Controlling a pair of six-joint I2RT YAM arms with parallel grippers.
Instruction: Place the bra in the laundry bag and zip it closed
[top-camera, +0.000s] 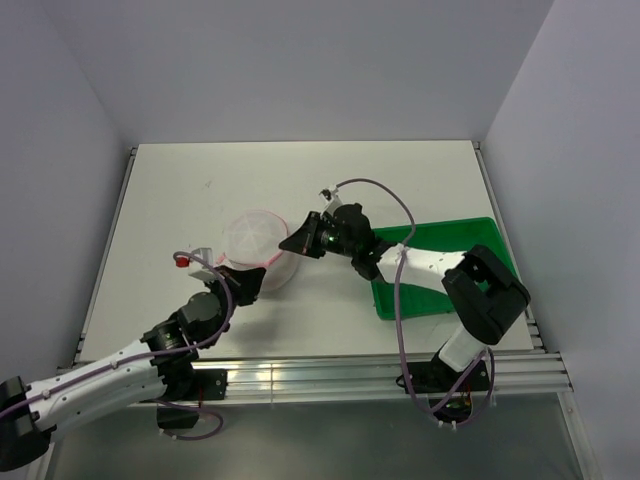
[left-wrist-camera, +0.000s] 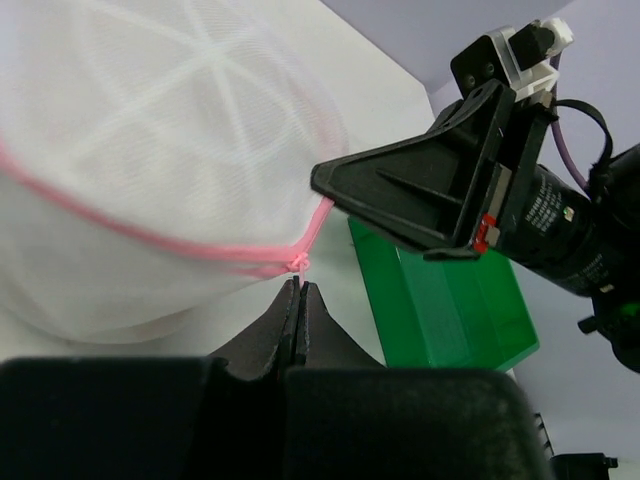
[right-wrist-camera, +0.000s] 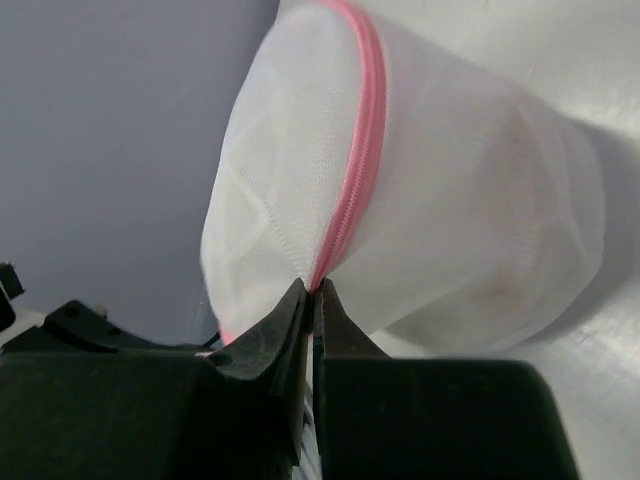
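The laundry bag (top-camera: 252, 238) is a round white mesh pouch with a pink zip, standing on the table between both arms. In the left wrist view my left gripper (left-wrist-camera: 298, 288) is shut on a small pink loop at the end of the zip (left-wrist-camera: 297, 263), under the bag (left-wrist-camera: 140, 170). In the right wrist view my right gripper (right-wrist-camera: 318, 290) is shut on the pink zip seam (right-wrist-camera: 358, 160) of the bag (right-wrist-camera: 450, 200). The bra shows only as a faint peach tint (right-wrist-camera: 497, 292) through the mesh. From above, the left gripper (top-camera: 258, 275) sits at the bag's near side and the right gripper (top-camera: 285, 243) at its right side.
A green plastic tray (top-camera: 470, 232) lies to the right, under the right arm (top-camera: 420, 265), and also shows in the left wrist view (left-wrist-camera: 450, 310). Grey walls close in the table (top-camera: 180, 190) at the back and sides. A metal rail runs along the near edge.
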